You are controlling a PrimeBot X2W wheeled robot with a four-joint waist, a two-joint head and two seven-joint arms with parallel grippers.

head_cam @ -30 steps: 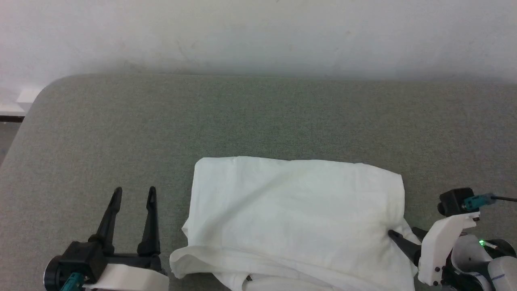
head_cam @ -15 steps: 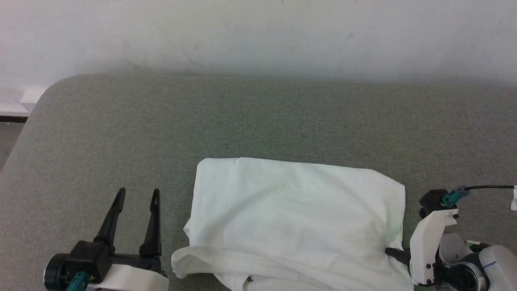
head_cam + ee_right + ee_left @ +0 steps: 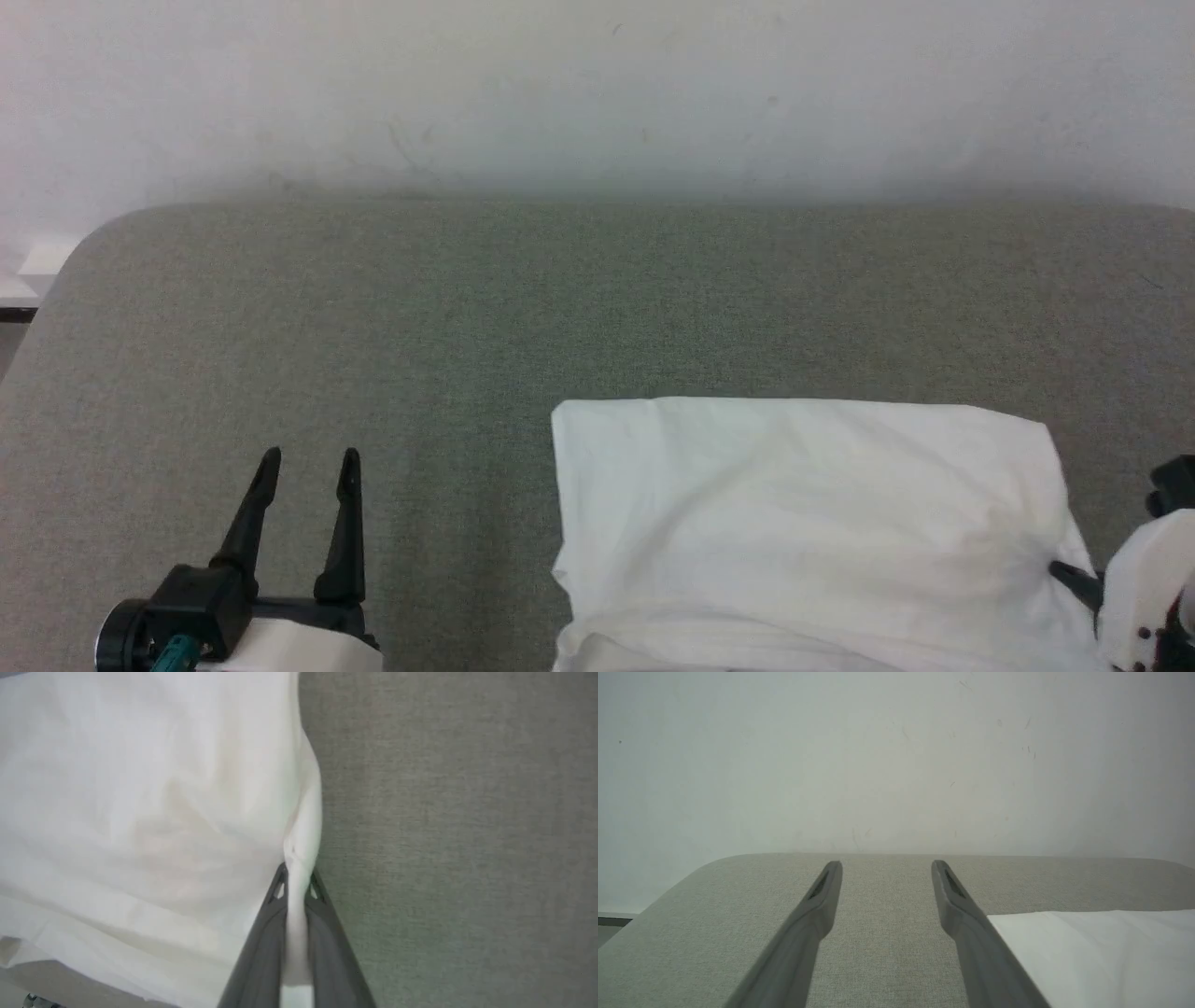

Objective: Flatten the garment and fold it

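The garment (image 3: 803, 523) is a plain white cloth folded into a rough rectangle on the grey table, at the lower right of the head view. Its near part runs off the bottom edge. My right gripper (image 3: 295, 877) is shut on the garment's (image 3: 140, 812) right edge, with a pinch of white fabric between the two fingers. In the head view that gripper (image 3: 1064, 571) shows as a dark tip at the cloth's right side. My left gripper (image 3: 303, 459) stands open at the lower left, apart from the cloth, nothing between its fingers (image 3: 957, 891). The garment's (image 3: 1101, 952) left corner lies beside its right finger.
The grey fabric-covered table (image 3: 467, 317) spreads wide behind and left of the cloth. Its rounded left corner (image 3: 84, 252) meets a white wall (image 3: 597, 93) that runs along the far edge.
My right gripper has shut on the garment's right edge. It has dragged the cloth, which now sits further right in the head view. The left gripper stays open.
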